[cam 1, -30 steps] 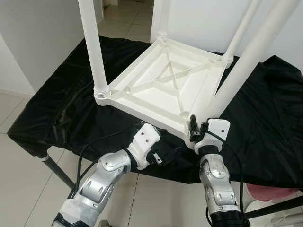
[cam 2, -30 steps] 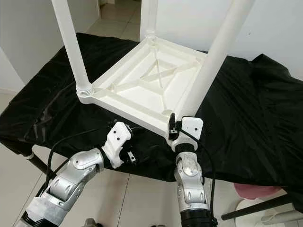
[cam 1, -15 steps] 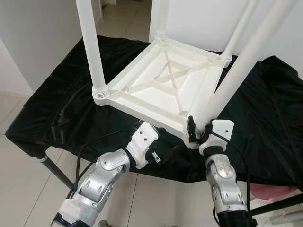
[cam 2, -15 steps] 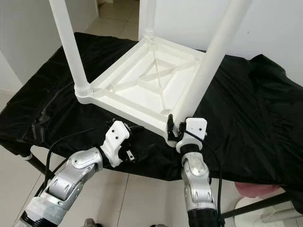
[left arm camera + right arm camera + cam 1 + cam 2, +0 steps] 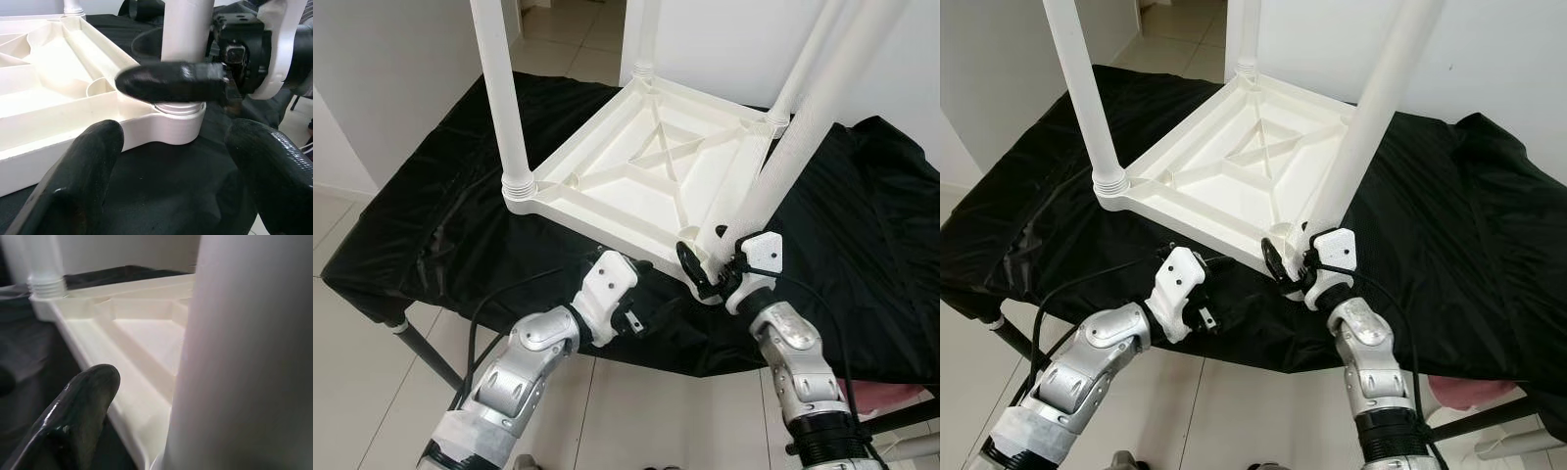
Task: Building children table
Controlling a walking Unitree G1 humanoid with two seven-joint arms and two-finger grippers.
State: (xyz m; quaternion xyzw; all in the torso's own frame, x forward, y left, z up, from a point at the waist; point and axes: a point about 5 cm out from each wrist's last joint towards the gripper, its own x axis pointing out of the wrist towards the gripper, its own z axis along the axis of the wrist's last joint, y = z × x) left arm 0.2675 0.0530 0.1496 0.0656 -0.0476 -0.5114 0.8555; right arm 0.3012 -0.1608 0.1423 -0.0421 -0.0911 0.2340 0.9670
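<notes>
Tabletop: white moulded plastic children's tabletop [image 5: 636,186], ribbed underside up, flat on the black cloth-covered work table [image 5: 431,225], roughly mid-cloth.
Legs: three white plastic tube legs already upright at the left [image 5: 504,98], far [image 5: 646,39] and right [image 5: 803,78] corners.
Fourth leg: white plastic tube leg [image 5: 783,162] at the near corner socket [image 5: 178,120], leaning right, probably not fully seated.
Handling: likely light, hollow, stiff; smooth and rather slippery. Best gripped low on the tube, just above the socket collar, with the tabletop edge braced against twisting.
Right gripper [image 5: 705,266]: around the base of the fourth leg, black fingers [image 5: 171,81] open around the tube just above the socket.
Left gripper [image 5: 631,315]: spread wide, holding nothing, above the cloth just near of the tabletop's near edge, left of the fourth leg, aimed at that corner; apart from the plastic.
</notes>
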